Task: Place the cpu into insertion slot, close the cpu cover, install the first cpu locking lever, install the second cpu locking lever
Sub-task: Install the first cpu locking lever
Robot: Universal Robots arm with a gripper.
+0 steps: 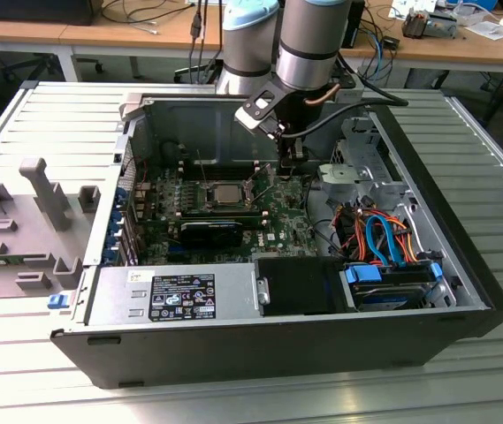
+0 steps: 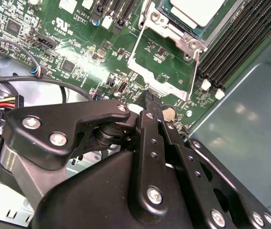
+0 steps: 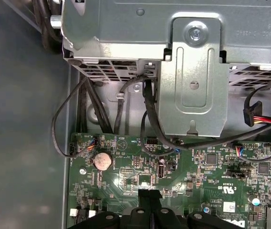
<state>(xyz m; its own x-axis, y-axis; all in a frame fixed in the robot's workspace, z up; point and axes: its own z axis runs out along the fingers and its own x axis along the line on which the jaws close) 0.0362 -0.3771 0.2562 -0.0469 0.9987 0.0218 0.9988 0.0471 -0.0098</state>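
The cpu (image 1: 227, 192) lies flat in the insertion slot (image 2: 173, 29) on the green board, its silver top (image 2: 197, 10) facing up. The cpu cover (image 2: 147, 74) is swung open, a silvery frame reaching from the slot toward my gripper, with green board showing through its cut-out. Thin lever wires stand up around the slot in the exterior view. My gripper (image 1: 293, 157) hangs low over the board on the exterior view's right of the slot. Its black fingers are pressed together, and the tip (image 2: 150, 98) sits right at the cover's outer edge, above the board (image 3: 149, 194).
A grey metal drive cage (image 3: 192, 71) with black cables (image 3: 64, 129) rises just beyond the gripper. Black memory slots (image 2: 240, 43) run beside the slot. A coin battery (image 3: 102, 161) sits near the board's corner. The power supply (image 1: 180, 296) lines the case's near wall.
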